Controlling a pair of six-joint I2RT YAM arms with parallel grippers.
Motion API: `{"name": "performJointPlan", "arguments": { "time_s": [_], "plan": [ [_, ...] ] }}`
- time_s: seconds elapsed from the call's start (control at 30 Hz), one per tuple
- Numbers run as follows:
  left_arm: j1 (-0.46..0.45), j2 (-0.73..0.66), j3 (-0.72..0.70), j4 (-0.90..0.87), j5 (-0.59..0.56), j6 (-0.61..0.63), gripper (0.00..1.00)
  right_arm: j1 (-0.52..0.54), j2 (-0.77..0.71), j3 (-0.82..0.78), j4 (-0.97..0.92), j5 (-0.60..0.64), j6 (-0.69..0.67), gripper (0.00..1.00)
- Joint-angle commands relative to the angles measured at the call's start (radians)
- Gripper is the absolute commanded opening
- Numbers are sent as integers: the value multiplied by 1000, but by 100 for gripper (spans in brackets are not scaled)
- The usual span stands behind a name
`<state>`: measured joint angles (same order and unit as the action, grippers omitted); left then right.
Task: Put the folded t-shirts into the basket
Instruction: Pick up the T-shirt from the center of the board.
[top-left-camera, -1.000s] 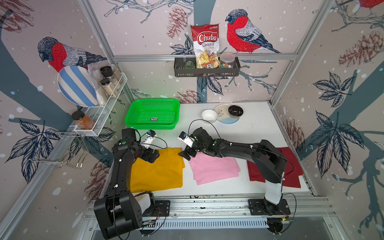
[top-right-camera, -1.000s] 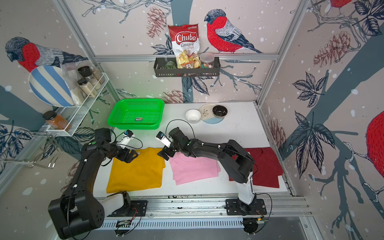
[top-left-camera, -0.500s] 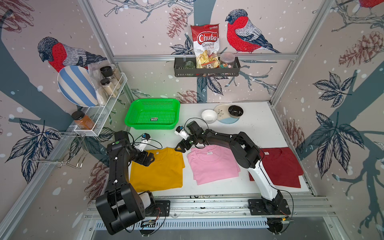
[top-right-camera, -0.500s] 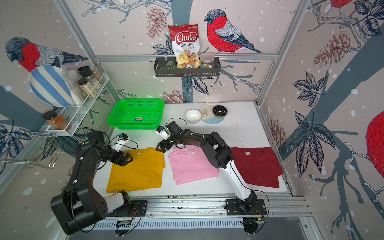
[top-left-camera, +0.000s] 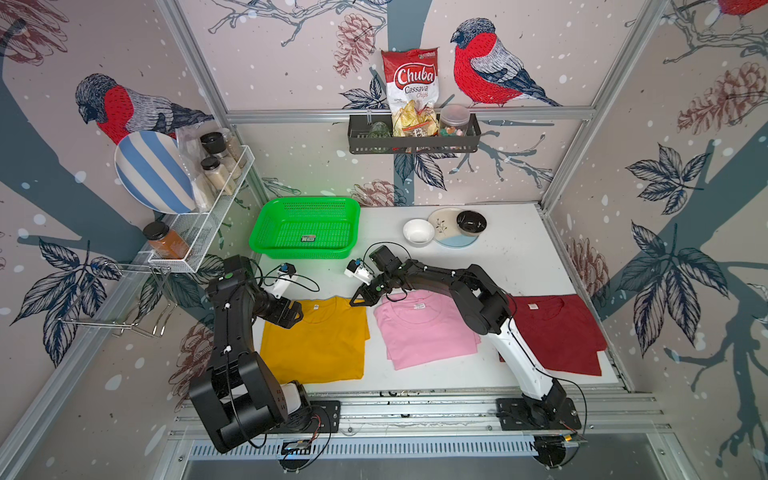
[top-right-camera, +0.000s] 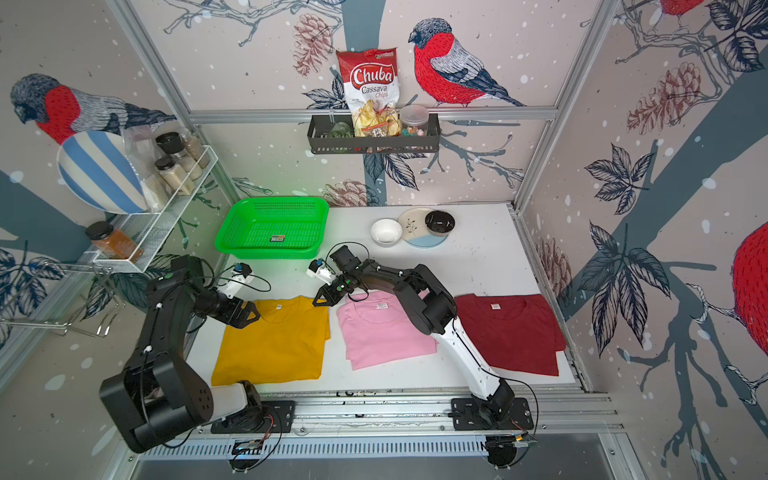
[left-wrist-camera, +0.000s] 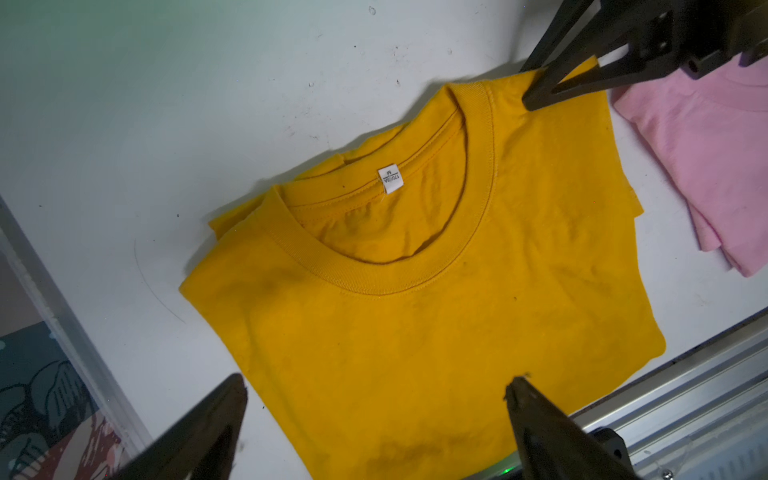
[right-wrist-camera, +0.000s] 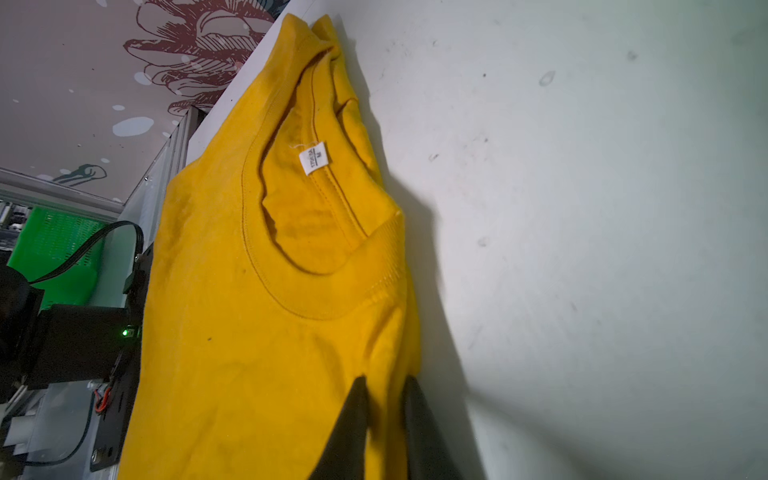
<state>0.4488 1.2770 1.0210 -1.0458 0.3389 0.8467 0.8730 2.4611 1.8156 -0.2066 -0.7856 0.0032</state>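
Observation:
Three folded t-shirts lie in a row near the front of the table in both top views: mustard yellow (top-left-camera: 320, 345) (top-right-camera: 274, 345), light pink (top-left-camera: 424, 328) (top-right-camera: 382, 332), dark red (top-left-camera: 557, 328) (top-right-camera: 511, 328). My right gripper (top-left-camera: 357, 301) (right-wrist-camera: 384, 380) is shut on the yellow shirt's (right-wrist-camera: 249, 332) far right corner. My left gripper (top-left-camera: 293, 318) (left-wrist-camera: 376, 384) stands open at the far left corner of the yellow shirt (left-wrist-camera: 415, 291), one finger over cloth, one over bare table. The green basket (top-left-camera: 303, 252) (top-right-camera: 266, 252) sits behind them, holding only a small label.
A white bowl (top-left-camera: 418, 230) and a plate (top-left-camera: 451, 239) carrying a black bowl (top-left-camera: 471, 222) stand at the back, right of the basket. A white mesh rack (top-left-camera: 208, 208) juts from the left wall and a black rack (top-left-camera: 413, 143) hangs on the back wall. A metal rail (top-left-camera: 415, 409) runs along the front.
My right gripper has shut on the yellow shirt's corner. Its elbow has swung left, uncovering the dark red shirt. The left gripper has shifted only slightly and stays open.

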Motion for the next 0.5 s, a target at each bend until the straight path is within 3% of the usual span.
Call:
{"name": "performJointPlan", "arguments": {
  "time_s": [0.0,0.23,0.33,0.47],
  "plan": [
    [4,-13,13,-48,22,72,96,-2,-41,-36,-40,-44,-2,7],
    [4,-34,11,-115,121,319,96,39,-190,-118,6,-14,-132,0],
    [4,-64,-3,-64,164,377,96,75,-274,-153,-16,90,-254,0],
    [4,-86,-16,-66,265,574,96,150,-398,-257,-4,291,-469,0]
  ]
}}
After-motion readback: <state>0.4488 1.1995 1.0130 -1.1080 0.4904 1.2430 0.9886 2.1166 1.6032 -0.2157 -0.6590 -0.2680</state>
